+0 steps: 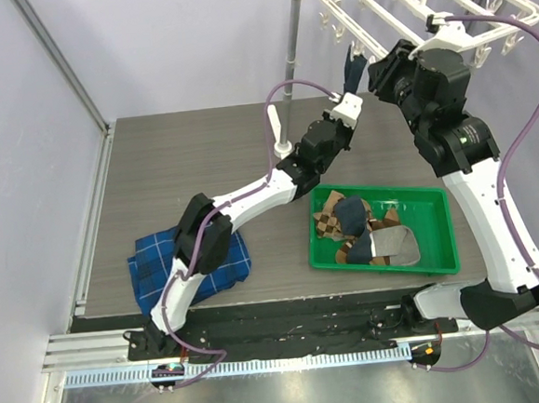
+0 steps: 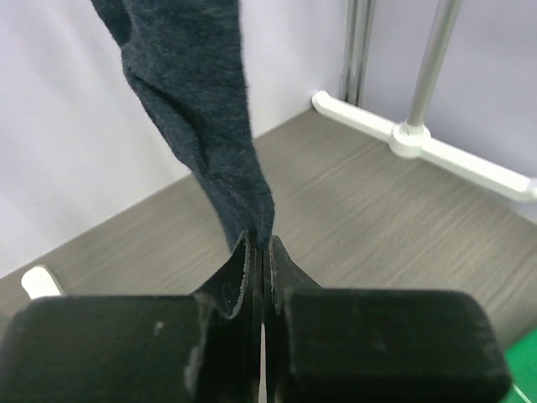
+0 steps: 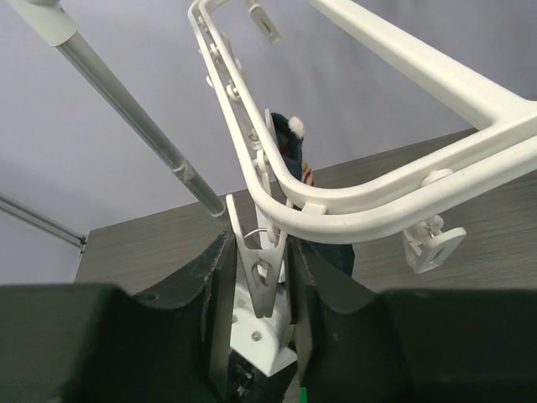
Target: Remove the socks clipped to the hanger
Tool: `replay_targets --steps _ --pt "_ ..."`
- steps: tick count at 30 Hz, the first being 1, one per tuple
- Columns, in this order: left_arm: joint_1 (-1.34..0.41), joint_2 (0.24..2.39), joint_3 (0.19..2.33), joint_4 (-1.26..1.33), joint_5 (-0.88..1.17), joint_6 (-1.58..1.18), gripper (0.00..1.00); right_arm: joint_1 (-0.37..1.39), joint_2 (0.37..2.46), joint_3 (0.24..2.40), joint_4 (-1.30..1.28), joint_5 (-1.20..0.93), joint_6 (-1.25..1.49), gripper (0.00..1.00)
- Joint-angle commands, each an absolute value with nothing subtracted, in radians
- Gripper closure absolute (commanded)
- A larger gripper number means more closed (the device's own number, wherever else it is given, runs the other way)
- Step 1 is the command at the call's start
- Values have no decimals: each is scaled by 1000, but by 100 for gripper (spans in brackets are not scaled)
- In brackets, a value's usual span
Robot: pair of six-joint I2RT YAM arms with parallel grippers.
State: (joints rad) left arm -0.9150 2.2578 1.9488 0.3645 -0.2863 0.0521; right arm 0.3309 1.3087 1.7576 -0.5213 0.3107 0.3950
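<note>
Nearest the arm bases, a folded blue plaid cloth (image 1: 158, 266) lies on the left of the table (image 1: 155, 173), partly under the left arm's elbow; to its right sits a green tray (image 1: 434, 216), and several socks (image 1: 360, 227) lie heaped in it, an argyle one, a dark one and a grey one among them; these are off the hanger.

Farther in, the left arm stretches across the table towards the back right; the left gripper (image 2: 262, 252) is closed tight, its jaws pinching the lower end of a navy sock (image 2: 193, 101); the sock rises from the jaws, bunched and a little twisted, and its upper part runs out of the wrist view.

Above and beyond it, the right arm reaches up to the hanger (image 3: 377, 210); the right gripper (image 3: 258, 239) is set narrow around a white clip (image 3: 260, 264) that dangles from the frame's curved corner, one jaw close on each side of it; dark cloth shows just behind the clip, under the frame.

In the top view the navy sock hangs from the hanger's near left corner, between the two grippers; other clips along the frame hang bare.

At the back stands a metal pole (image 1: 292, 50), its white foot resting on the table.
</note>
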Motion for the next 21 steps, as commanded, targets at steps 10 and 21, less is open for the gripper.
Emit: replay_targets --steps 10,21 --pt "-919 1908 1681 413 -95 -41 100 324 1178 1836 -673 316 393 29" --pt "-951 1810 1628 364 -57 -54 100 325 1400 2199 -751 179 367 43"
